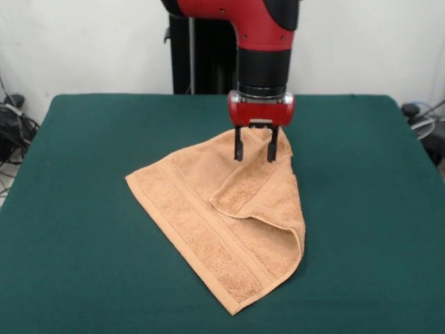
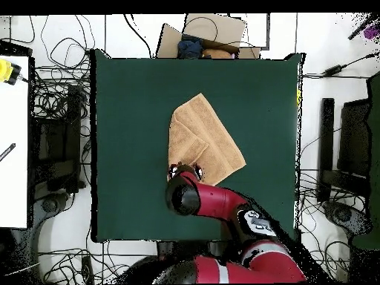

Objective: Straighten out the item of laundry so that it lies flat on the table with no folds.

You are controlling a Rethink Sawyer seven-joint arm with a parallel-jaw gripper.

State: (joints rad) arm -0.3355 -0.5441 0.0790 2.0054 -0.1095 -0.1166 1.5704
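Note:
The orange-tan towel (image 1: 229, 216) lies on the dark green table (image 1: 90, 209), with one part folded over itself. Its far corner rises in a peak to my gripper (image 1: 255, 149). The black fingers (image 1: 238, 149) stand on either side of that raised corner and hold it a little above the table. The towel's near edge with the border bands lies flat. In the overhead view the towel (image 2: 211, 137) sits near the middle of the table (image 2: 126, 111), and my gripper (image 2: 184, 172) is at the towel's edge nearest my base, mostly hidden under the arm. The white tags do not show.
Wide green tabletop surrounds the towel on all sides. Cables and dark equipment (image 2: 56, 133) lie on the floor beside the table. A cardboard box (image 2: 204, 33) stands beyond the table's far edge.

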